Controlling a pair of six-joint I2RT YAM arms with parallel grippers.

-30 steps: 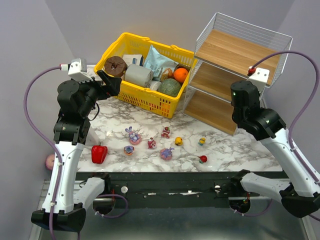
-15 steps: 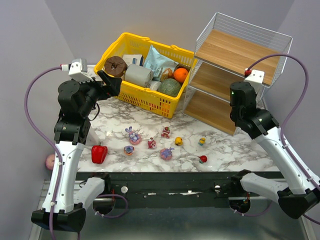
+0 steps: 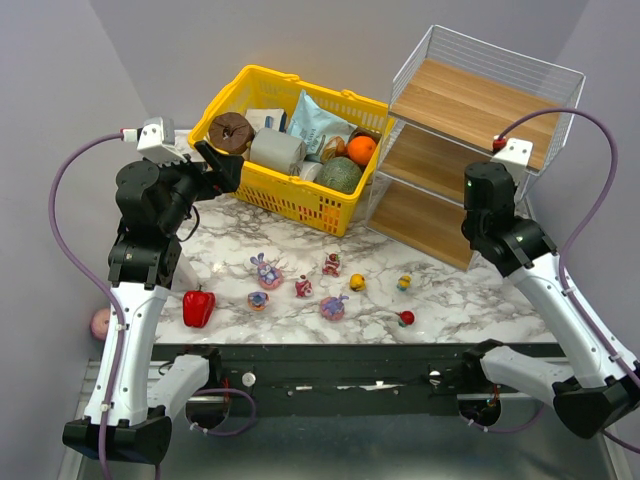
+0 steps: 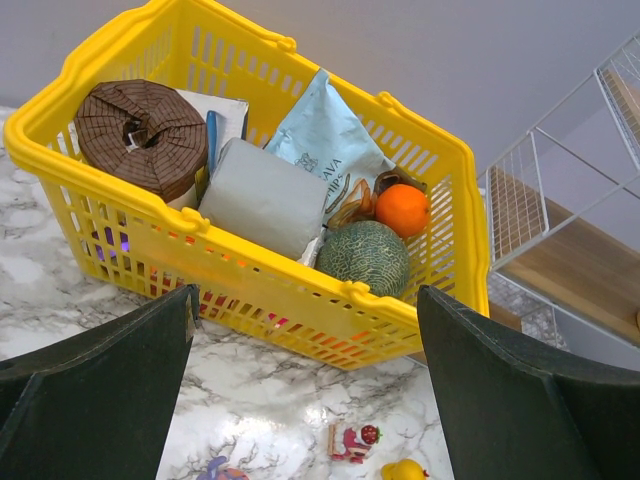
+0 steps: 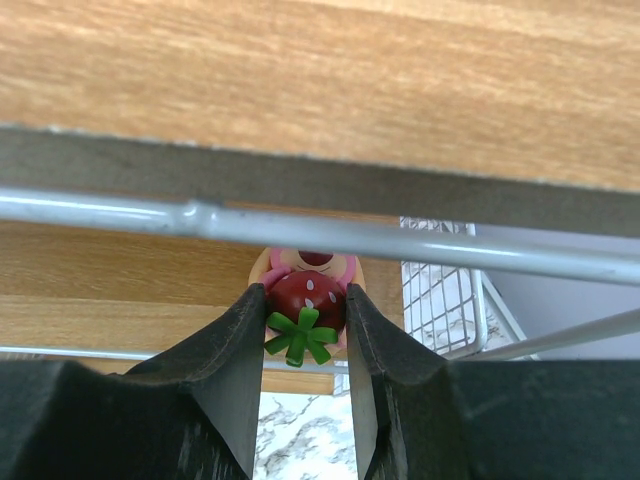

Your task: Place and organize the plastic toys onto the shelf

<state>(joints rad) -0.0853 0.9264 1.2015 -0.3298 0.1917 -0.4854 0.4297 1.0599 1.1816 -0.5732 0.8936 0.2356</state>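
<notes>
Right wrist view first, Ben. What is closest to us?

Ben: Two black fingers of the right gripper [image 5: 305, 330]. They squeeze a little pink strawberry toy [image 5: 307, 292]. It lies tipped over between them.

Mia: And behind it?

Ben: A grey wire rail [image 5: 300, 232] of the shelf [image 5: 300, 70] runs across just above the toy. Past that is a wooden board [image 5: 130, 270]. I cannot tell if the toy touches the wood yet.

Mia: So which step is this?

Ben: I think it is the putting-down step. The toy is at the shelf, but it is not let go.

Mia: What should come next?

Ben: My guess is to slide in under the rail and go down until the toy rests on the board. Then open the fingers and back out straight, so nothing bumps the wire.

Mia: Now the top view. What is on the table?

Ben: Eight more toys [image 3: 304, 287] lie on the marble table [image 3: 460, 300], well apart from the shelf. A red bell pepper [image 3: 198, 307] lies to their left. It is not one of them.

Mia: And the other arm?

Ben: The left gripper [image 4: 305, 330] is spread wide and holds nothing. It hangs over the table, facing the yellow basket [image 4: 260, 250] farther back.
</notes>
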